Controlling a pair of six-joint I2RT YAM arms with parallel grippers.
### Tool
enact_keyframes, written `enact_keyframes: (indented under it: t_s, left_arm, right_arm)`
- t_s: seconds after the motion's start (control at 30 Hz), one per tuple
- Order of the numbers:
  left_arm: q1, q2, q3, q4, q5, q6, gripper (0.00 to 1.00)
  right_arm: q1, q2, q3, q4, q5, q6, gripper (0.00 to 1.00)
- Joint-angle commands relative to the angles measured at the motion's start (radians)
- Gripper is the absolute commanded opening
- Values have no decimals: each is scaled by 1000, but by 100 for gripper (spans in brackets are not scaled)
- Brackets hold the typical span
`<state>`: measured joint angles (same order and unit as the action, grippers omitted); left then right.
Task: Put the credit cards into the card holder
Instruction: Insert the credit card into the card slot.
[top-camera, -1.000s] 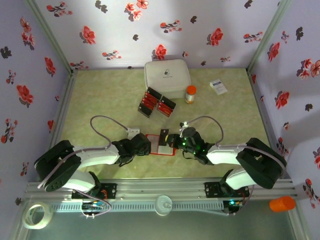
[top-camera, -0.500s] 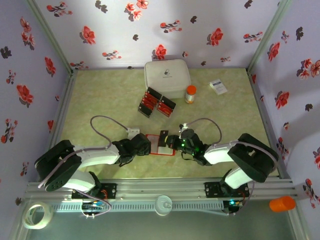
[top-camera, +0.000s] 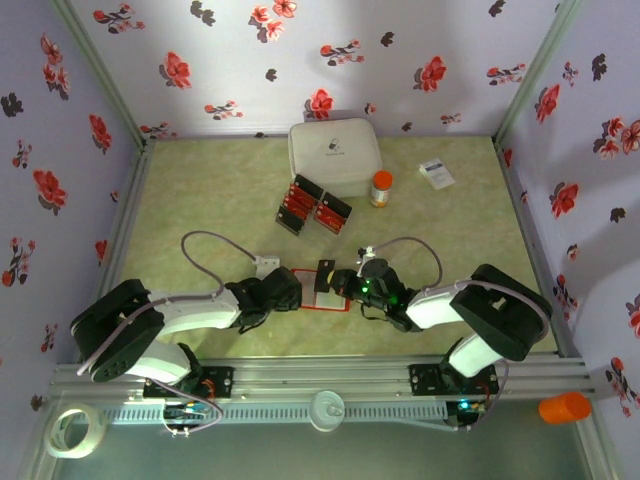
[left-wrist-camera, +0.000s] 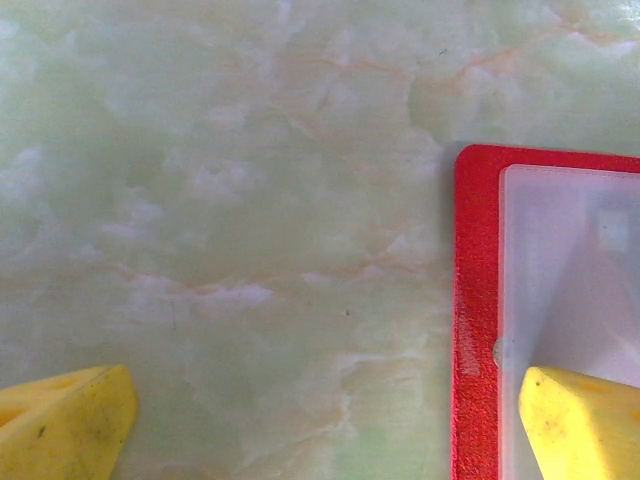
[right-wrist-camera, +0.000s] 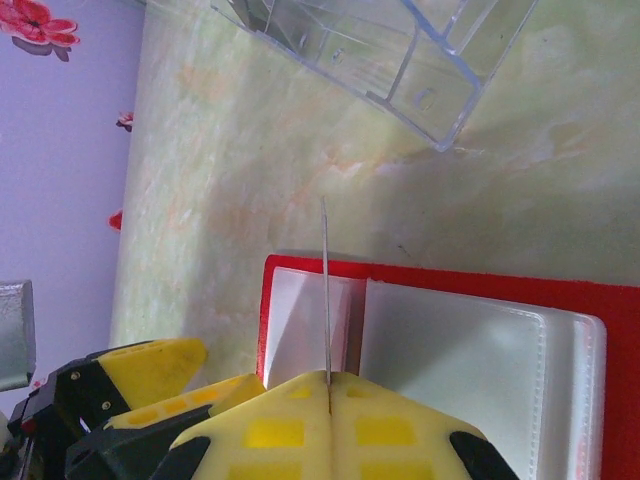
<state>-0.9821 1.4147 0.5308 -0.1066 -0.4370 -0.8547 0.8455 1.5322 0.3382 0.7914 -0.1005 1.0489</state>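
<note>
Top: card holder (top-camera: 322, 298) lies open on the worktop (top-camera: 200, 200), near edge; spare cards (top-camera: 313, 207) are further back.
Left wrist: left claw (left-wrist-camera: 320, 420) spread wide, one finger pinning the pocket.
Right wrist: right claw (right-wrist-camera: 328, 395) is clamped on an edge-on card (right-wrist-camera: 326, 280).
Risk: the card misses the slot and buckles, or the holder skids.

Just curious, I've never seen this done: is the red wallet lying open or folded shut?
Open. The wallet lies spread flat, two pale inner pockets facing up inside a red rim.
</note>
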Motion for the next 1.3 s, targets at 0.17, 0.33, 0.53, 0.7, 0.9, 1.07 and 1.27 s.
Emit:
enact_keyframes:
  t_s: [0.17,0.33,0.53,0.7,0.9,1.07,1.27]
  left_arm:
    - [2,29,-14,-82,-13,-25,100]
    - [2,26,-15,-83,-13,-24,100]
    - [3,24,-15,-84,-14,-26,100]
    - [0,25,-14,-84,-14,-27,100]
    - [0,27,-10,-84,-14,-25,100]
    - [0,29,-8,-84,-13,-24,100]
    - [0,30,-8,-83,-14,-25,100]
  right_arm:
    - [17,9,-18,10,10,15,0]
    - [23,0,-25,-14,27,20,0]
    - [34,1,-21,-48,31,32,0]
    - [47,-4,-19,-89,48,45,0]
    - [56,-17,-16,-158,74,62,0]
    - [58,-17,2,-216,69,65,0]
    - [64,-20,25,-272,55,62,0]
